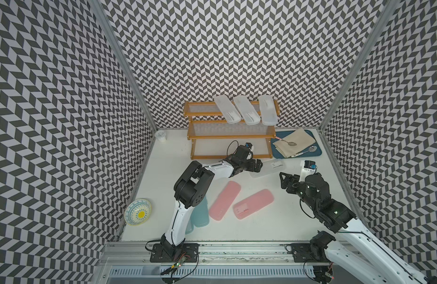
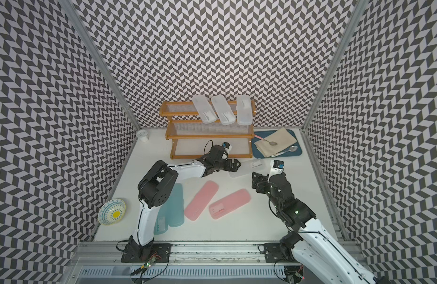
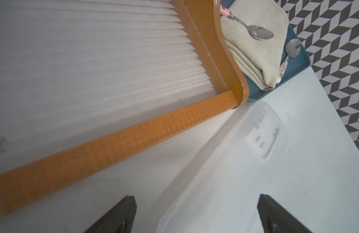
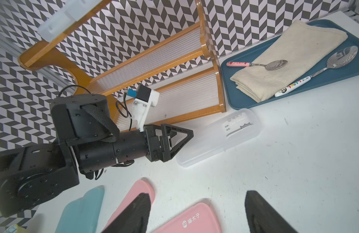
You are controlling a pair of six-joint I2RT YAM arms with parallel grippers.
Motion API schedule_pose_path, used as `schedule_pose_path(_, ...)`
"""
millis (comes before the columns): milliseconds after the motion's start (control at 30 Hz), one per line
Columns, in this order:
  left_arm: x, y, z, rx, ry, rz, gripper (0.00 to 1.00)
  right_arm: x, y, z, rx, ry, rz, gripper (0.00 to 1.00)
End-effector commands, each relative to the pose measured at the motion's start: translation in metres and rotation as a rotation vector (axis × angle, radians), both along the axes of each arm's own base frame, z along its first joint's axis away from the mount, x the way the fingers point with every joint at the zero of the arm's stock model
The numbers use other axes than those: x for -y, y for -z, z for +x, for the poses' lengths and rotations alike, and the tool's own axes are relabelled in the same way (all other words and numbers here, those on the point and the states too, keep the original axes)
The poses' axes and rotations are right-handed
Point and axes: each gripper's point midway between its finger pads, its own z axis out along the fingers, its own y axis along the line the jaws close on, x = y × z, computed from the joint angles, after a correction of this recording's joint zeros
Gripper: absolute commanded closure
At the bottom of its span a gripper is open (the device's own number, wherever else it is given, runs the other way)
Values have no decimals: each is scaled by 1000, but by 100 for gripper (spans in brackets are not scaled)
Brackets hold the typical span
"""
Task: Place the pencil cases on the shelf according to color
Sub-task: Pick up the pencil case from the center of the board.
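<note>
On the top tier of the shelf (image 1: 212, 136), toward its right end: three frosted white pencil cases (image 1: 246, 110), laid side by side across the tier and overhanging the front rail, probably as longer than the tier is deep. Middle and bottom tiers bare, seemingly kept for the other two colours.

Step in hand, by judgement: picking up the fourth white pencil case (image 1: 269, 168). Lies flat on the desk (image 1: 298, 221) toward the far right corner, just in front of the shelf's right foot and just beside the blue tray (image 4: 241, 98) with folded cloth and two spoons. At the end pointing to the desk's left edge, the left gripper (image 1: 256, 165): low, spread wide to both sides of the case, not pinching. Aligned with the long axis, likely for closing across the narrow width.

Clear of that case, the right gripper (image 1: 285, 182): raised over the desk's right half, fingers parted, nothing between. Possibly kept out of the way.

Near the middle of the desk, two pink pencil cases (image 1: 225, 200), close together. Toward the near left corner, two teal pencil cases (image 2: 175, 206), partly hidden under the left arm.

Possible trouble: smooth plastic, held at one end only, so slipping or drooping.
</note>
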Motion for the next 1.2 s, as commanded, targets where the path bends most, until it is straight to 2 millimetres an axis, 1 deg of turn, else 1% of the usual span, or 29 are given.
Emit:
schedule_pose_path(0,10,7,-13,-30,60,-1,2,0,0,1,22,-5,-2,21)
schedule_pose_path(133,11,24,-43,-77,105,21,3,-1,-5,-1,33,-20,5,20)
schedule_pose_path(267,23,35,-75,-98,199,83,3,-2,-11,-5,47,-34,20,19)
schedule_pose_path(367,30,39,-96,-94,231,158,3,-2,-18,-9,61,-39,39,18)
schedule_pose_path(467,26,36,-108,-98,203,202,2,1,-28,-12,75,-36,54,17)
schedule_pose_path(567,19,24,-104,-86,161,225,1,5,-39,-15,78,-22,56,14)
schedule_pose_path(700,29,8,-88,-34,188,279,0,13,-52,-17,85,14,43,8)
schedule_pose_path(833,40,10,-76,-16,209,375,0,18,-58,-19,84,32,41,7)
schedule_pose_path(933,47,12,-73,-9,225,400,0,20,-57,-22,77,38,47,7)
schedule_pose_path(1033,53,15,-75,-6,248,419,0,22,-57,-24,75,46,51,6)
schedule_pose_path(1167,51,22,-84,-4,278,458,0,25,-60,-29,77,47,59,6)
